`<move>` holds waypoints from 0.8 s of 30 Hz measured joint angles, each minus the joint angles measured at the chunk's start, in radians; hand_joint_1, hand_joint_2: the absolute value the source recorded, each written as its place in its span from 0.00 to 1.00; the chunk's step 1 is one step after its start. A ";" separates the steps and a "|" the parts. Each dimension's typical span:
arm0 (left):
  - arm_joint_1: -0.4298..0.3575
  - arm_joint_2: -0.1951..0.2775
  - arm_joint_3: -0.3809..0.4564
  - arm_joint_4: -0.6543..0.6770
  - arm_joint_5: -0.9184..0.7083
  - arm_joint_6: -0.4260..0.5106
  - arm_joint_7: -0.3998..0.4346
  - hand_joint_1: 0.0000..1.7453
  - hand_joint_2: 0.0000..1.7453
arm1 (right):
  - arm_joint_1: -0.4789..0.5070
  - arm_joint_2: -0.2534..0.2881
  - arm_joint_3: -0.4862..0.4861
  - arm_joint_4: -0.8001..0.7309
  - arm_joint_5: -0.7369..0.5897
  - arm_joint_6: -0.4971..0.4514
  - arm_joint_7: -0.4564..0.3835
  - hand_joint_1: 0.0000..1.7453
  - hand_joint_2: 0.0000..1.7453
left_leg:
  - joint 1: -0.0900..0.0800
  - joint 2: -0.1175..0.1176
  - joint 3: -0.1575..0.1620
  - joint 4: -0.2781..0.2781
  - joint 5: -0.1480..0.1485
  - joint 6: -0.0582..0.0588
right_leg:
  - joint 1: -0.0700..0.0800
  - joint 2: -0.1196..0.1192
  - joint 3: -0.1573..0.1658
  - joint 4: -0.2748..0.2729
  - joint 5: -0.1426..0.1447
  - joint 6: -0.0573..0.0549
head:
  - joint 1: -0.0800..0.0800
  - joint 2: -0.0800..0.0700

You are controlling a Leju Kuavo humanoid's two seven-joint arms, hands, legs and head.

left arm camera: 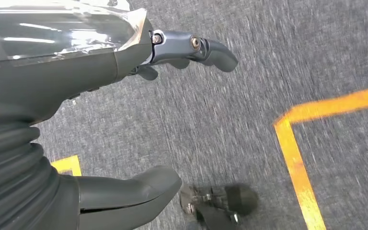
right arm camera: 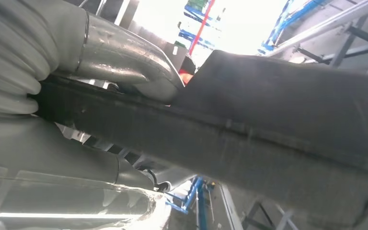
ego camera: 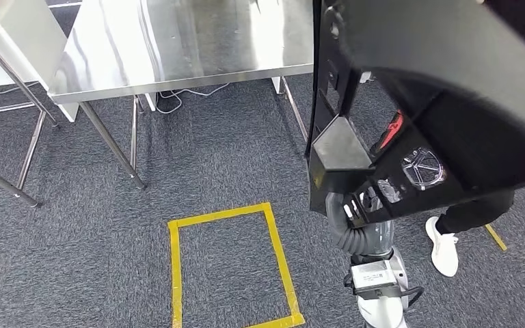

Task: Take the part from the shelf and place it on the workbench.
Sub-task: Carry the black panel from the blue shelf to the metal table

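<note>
Right hand (right arm camera: 124, 72) clamped on the edge of the big black part (ego camera: 437, 89), thumb over the rim (fingers mostly hidden behind the panel); part held up high on the right, tilted, off the steel workbench (ego camera: 178, 41) at far left. Left hand (left arm camera: 139, 120) hanging over grey carpet (ego camera: 232, 157), thumb and fingers apart, holding nothing. Yellow tape rectangle (ego camera: 277, 246) near on the floor, a person's white shoe (ego camera: 443, 247) at right

Silver arm (ego camera: 381, 273), grey ribbed wrist cover (left arm camera: 9, 167), dark screwed fingers (left arm camera: 196, 48).
</note>
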 joint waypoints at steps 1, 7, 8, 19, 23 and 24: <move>0.001 -0.002 0.000 0.000 0.000 0.000 0.000 0.00 1.00 | 0.001 -0.001 0.000 0.001 0.000 0.000 0.000 1.00 1.00 | 0.001 -0.004 0.008 0.000 -0.009 -0.004 | -0.002 0.001 -0.039 0.034 -0.022 0.003 | 0.001 0.000; 0.004 -0.006 0.000 0.001 0.000 0.000 0.001 0.00 1.00 | 0.002 -0.005 0.000 0.006 0.000 0.000 0.000 1.00 1.00 | 0.007 -0.016 0.081 0.006 -0.087 -0.039 | -0.014 -0.004 -0.028 -0.192 0.114 0.066 | 0.003 0.000; 0.003 -0.005 0.000 0.002 0.000 0.000 0.001 0.00 1.00 | 0.002 -0.006 0.000 0.007 0.000 0.000 0.000 1.00 1.00 | 0.005 -0.015 0.086 0.007 -0.097 -0.045 | -0.013 -0.004 -0.022 -0.207 0.137 0.053 | 0.002 0.000; 0.003 -0.005 0.000 0.002 -0.002 0.000 0.000 0.00 1.00 | 0.000 -0.005 0.002 0.007 0.000 -0.001 0.001 1.00 1.00 | 0.021 0.003 -0.188 0.274 -0.171 -0.080 | -0.018 0.009 0.107 -0.220 0.036 -0.024 | -0.005 0.000; 0.009 -0.001 -0.001 0.004 -0.008 -0.001 0.002 0.00 1.00 | -0.001 -0.004 0.002 0.008 0.000 -0.004 0.001 1.00 1.00 | 0.010 0.006 -0.171 0.091 0.048 -0.052 | -0.012 0.013 0.159 -0.232 -0.019 -0.009 | -0.005 0.000; 0.008 0.000 -0.001 0.005 -0.009 -0.001 0.003 0.00 1.00 | -0.001 -0.003 0.002 0.008 0.000 -0.006 0.002 1.00 1.00 | 0.007 0.007 -0.164 0.077 0.063 -0.047 | -0.009 0.015 0.176 -0.236 -0.022 -0.001 | -0.005 0.000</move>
